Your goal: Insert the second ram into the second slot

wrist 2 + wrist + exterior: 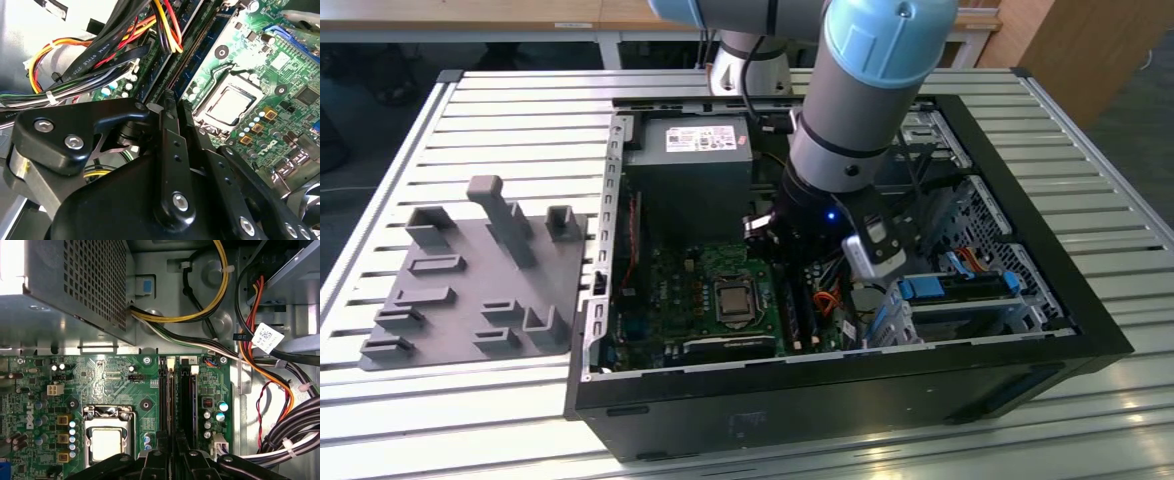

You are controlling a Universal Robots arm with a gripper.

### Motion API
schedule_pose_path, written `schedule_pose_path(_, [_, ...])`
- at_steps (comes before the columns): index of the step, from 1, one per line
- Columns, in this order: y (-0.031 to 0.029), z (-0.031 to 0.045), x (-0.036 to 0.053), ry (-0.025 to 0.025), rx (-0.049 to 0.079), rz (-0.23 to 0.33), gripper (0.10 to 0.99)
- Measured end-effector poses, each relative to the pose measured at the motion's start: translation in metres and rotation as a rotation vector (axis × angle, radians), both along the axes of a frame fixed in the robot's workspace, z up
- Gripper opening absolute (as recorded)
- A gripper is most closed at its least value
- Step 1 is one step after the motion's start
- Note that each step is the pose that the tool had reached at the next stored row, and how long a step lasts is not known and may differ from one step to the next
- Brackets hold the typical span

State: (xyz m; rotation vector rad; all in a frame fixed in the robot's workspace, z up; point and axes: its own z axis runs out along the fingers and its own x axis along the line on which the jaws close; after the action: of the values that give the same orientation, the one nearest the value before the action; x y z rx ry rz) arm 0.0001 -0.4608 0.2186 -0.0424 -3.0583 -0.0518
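My gripper [173, 439] hangs low inside the open computer case [1067, 300], over the memory slots beside the processor socket [106, 440]. Its black fingers [168, 145] stand close together, slightly open, at the near end of the slots. A long, thin dark-blue stick, the second ram [200, 47], runs away from the fingertips along the green motherboard [75, 375]. In the first wrist view the second ram [169, 395] lies in line with the fingertips, next to a darker parallel slot [187, 400]. I cannot tell whether the fingers pinch its end or only rest on it.
Bundles of coloured cables [270, 365] crowd the side of the slots away from the processor socket. The grey power supply [687, 160] fills the far part of the case. Drive bays with bright blue tabs [941, 288] stand at the exterior view's right. A grey parts holder [474, 275] sits on the slatted table.
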Motion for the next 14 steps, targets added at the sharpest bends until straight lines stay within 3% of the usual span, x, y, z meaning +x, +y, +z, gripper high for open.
schedule_pose_path(3, [0.0001,0.0008,0.0000,-0.0002,0.000,0.000,0.196])
schedule_pose_path(4, [0.0001,0.0009,0.0000,-0.0003,0.000,0.000,0.129])
schedule_pose_path(9, [0.0000,0.0014,0.0000,0.0000,0.000,0.000,0.118])
schedule_pose_path(14, [0.0001,0.0011,0.0001,0.0000,-0.013,0.000,0.118])
